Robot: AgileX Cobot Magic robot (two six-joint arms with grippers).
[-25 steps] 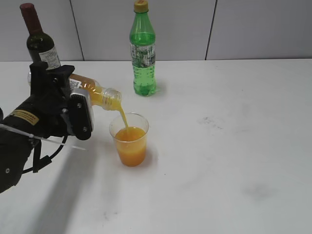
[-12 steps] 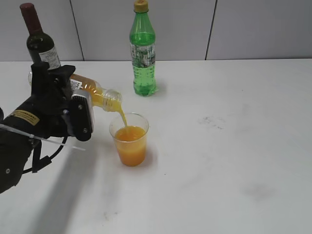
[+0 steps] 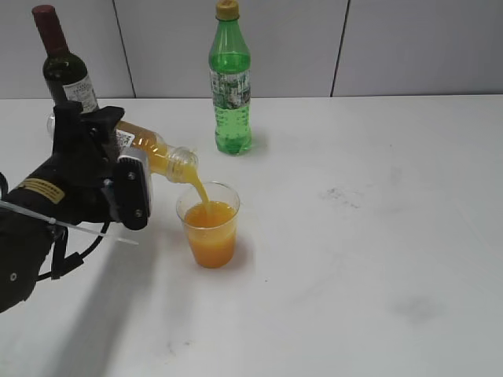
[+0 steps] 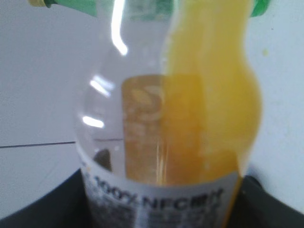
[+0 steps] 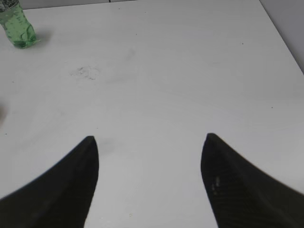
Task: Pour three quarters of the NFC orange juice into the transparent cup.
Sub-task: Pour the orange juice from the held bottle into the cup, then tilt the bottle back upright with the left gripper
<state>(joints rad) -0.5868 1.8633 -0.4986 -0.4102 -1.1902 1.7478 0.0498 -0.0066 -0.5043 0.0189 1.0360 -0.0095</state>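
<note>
My left gripper [image 3: 118, 169] is shut on the NFC orange juice bottle [image 3: 157, 153], held tilted with its open neck over the transparent cup [image 3: 209, 224]. A thin stream of juice runs from the neck into the cup, which is more than half full of orange juice. In the left wrist view the bottle [image 4: 166, 118] fills the frame, its label reading "100% NFC", with juice along one side. My right gripper [image 5: 149, 142] is open and empty over bare table; it does not show in the exterior view.
A tall green bottle [image 3: 229, 78] stands behind the cup; its base also shows in the right wrist view [image 5: 16, 26]. A dark wine bottle [image 3: 67, 67] stands at the back left behind my left arm. The white table [image 3: 377, 236] extends to the right.
The bottle has tipped slightly further, its neck a little lower and further right. The juice keeps streaming into the cup. The right gripper has no earlier frame.
</note>
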